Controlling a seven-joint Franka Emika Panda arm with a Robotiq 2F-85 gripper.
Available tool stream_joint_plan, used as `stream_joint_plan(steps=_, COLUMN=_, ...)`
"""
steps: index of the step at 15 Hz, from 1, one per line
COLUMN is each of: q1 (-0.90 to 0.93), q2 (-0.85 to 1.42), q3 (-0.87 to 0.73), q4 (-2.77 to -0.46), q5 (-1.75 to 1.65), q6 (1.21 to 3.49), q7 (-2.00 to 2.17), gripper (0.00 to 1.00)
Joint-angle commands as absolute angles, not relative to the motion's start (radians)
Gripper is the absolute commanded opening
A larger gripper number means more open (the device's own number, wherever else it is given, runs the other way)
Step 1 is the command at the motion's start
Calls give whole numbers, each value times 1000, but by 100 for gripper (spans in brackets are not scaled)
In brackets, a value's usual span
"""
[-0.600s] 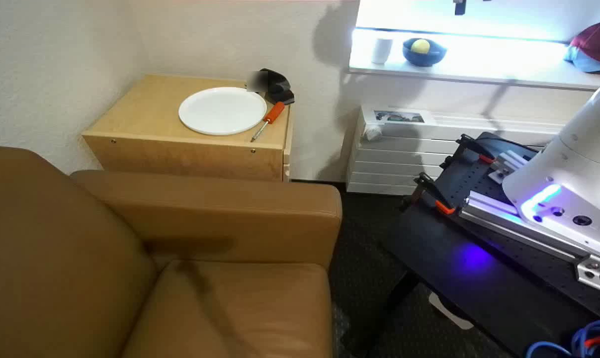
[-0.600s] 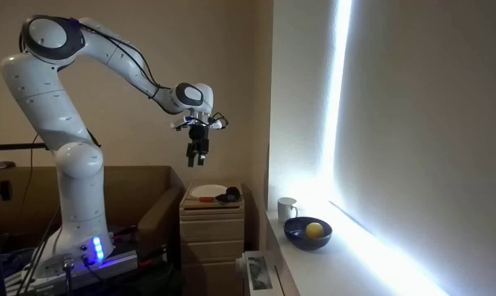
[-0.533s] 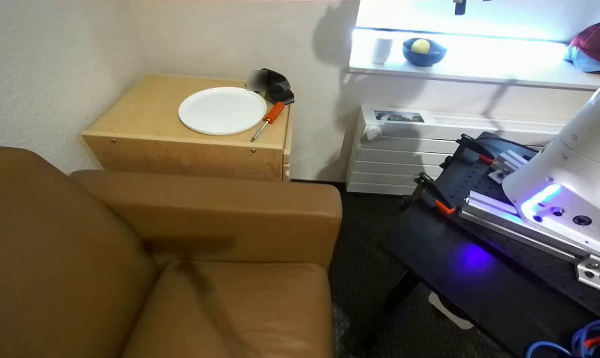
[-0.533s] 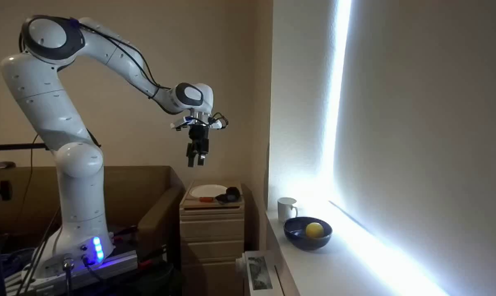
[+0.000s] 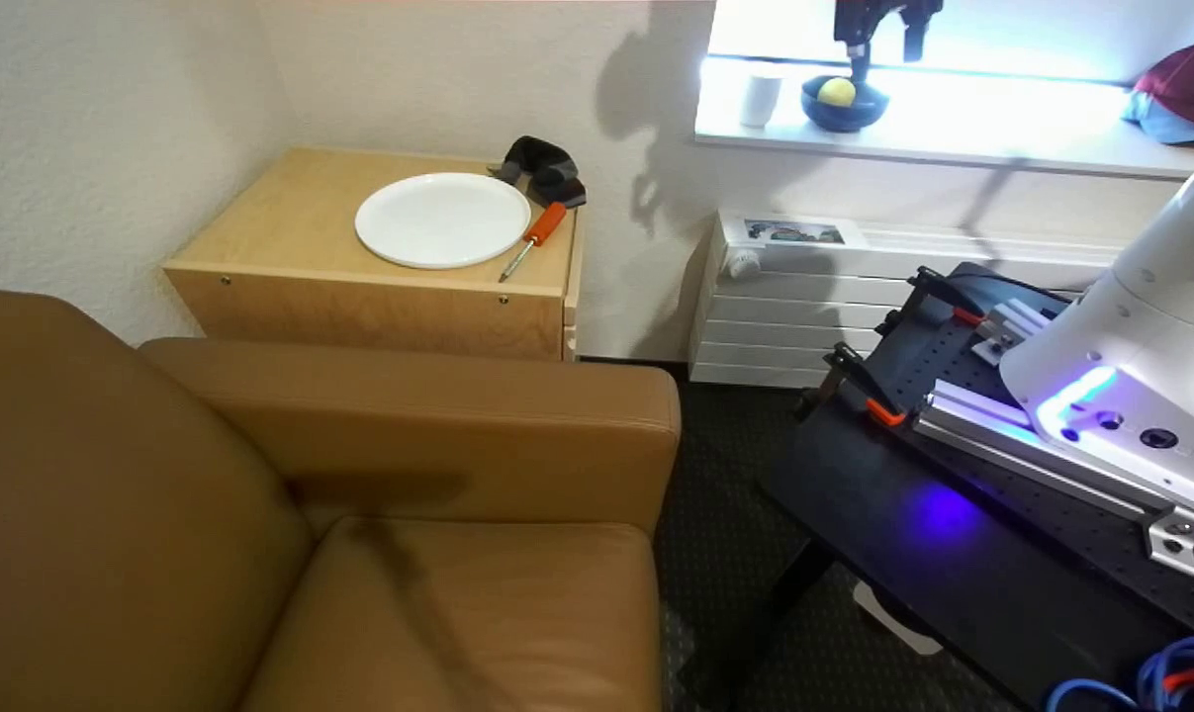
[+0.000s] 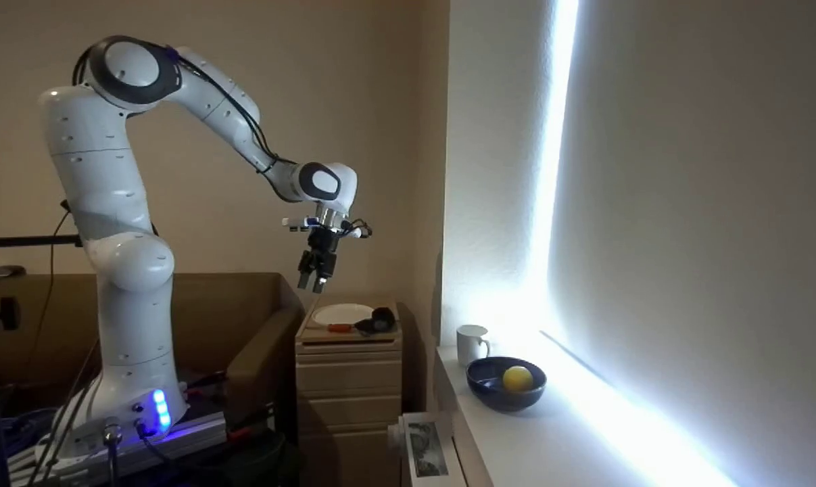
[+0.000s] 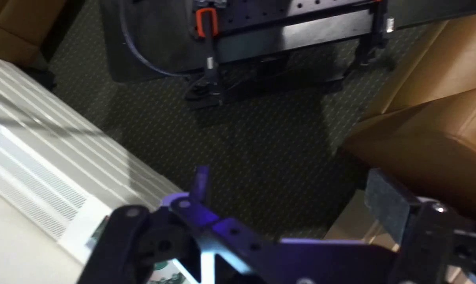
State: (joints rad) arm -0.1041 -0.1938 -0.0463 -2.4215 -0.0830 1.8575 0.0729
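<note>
Gripper [image 6: 311, 283]: jaws wide apart in mid-air, floor [image 7: 277, 134] showing through the gap; | orange-handled screwdriver [image 5: 537, 233]: well apart from the gripper and lower, on the cabinet [image 5: 295, 218] top near its drawer-side edge; | white plate [image 5: 443, 221]: just beside it, towards the middle; | black-and-grey item [image 5: 551, 180]: at the wall-side corner

In an exterior view, camera looks down from above the sofa [image 5: 409, 435], which fills near left; windowsill [image 5: 992, 124] far right, robot base [image 5: 1141, 341] cropped right. In an exterior view, farther off, roughly level: arm [image 6: 137, 264] left, cabinet [image 6: 349, 377] far, windowsill near right. Cabinet, windowsill, robot base, sofa in both exterior views. Wrist view: close behind gripper [image 7: 291, 191], facing down to floor [image 7: 257, 146]; radiator [image 7: 64, 146] left, sofa right.
</note>
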Motion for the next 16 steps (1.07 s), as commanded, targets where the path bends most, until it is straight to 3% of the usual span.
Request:
stream_joint_plan(steps=1, q1=-51, q2=1, q3=-51, q4=-2346, q5=101, q6=1895, q7=-22, gripper=100)
stream_joint_plan(steps=5, q1=-25, q2=131, q3=-26, q4=-2306, q5=200, q6=1967, q7=4, gripper=100)
stream_joint_plan(steps=10, q1=-19, q2=139, q3=-24, q4=-2311, q5=171, q6=1961, q7=15, gripper=100)
stream_joint_plan(steps=16, q1=-13, q2=268, q3=26, q4=-2302, q5=508, q6=2400, q7=1, gripper=100)
